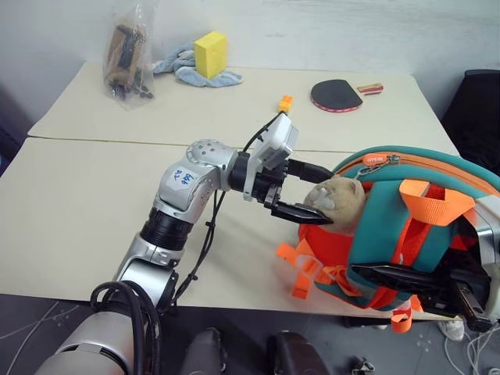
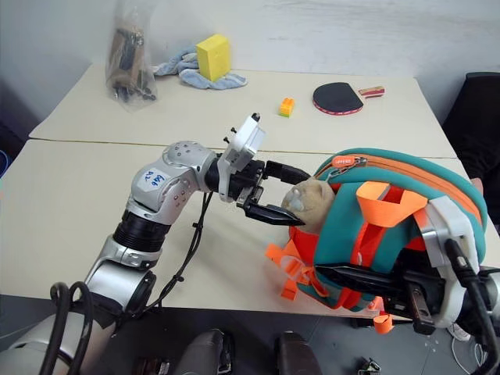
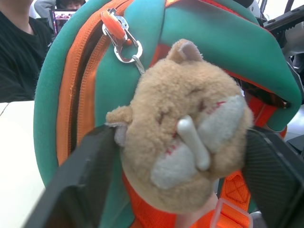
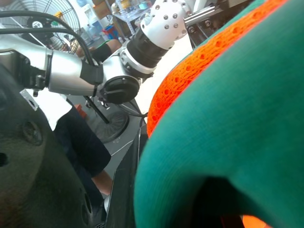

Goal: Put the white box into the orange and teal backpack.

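- The bulky orange and teal fabric backpack (image 1: 414, 226) sits at the right edge of the frame, on the near edge of the pale counter (image 1: 94, 226), zipper band facing up.
- Left hand (image 1: 306, 192) reaches in from the left, its two black fingers (image 3: 80, 185) apart on either side of the small tan plush toy (image 3: 185, 142) clipped to the backpack. Can't tell if they actually squeeze it.
- Right hand (image 2: 367, 283) is low on the backpack's near side at lower right, black fingers together against the orange webbing straps (image 2: 383, 207).
- Upper left of the frame: yellow sponge block (image 1: 209, 54) on a light blue cloth (image 1: 187, 69), plus a clear plastic bag (image 1: 129, 55).
- Top centre-right: black table-tennis paddle (image 1: 337, 95) and a tiny orange block (image 2: 287, 107).
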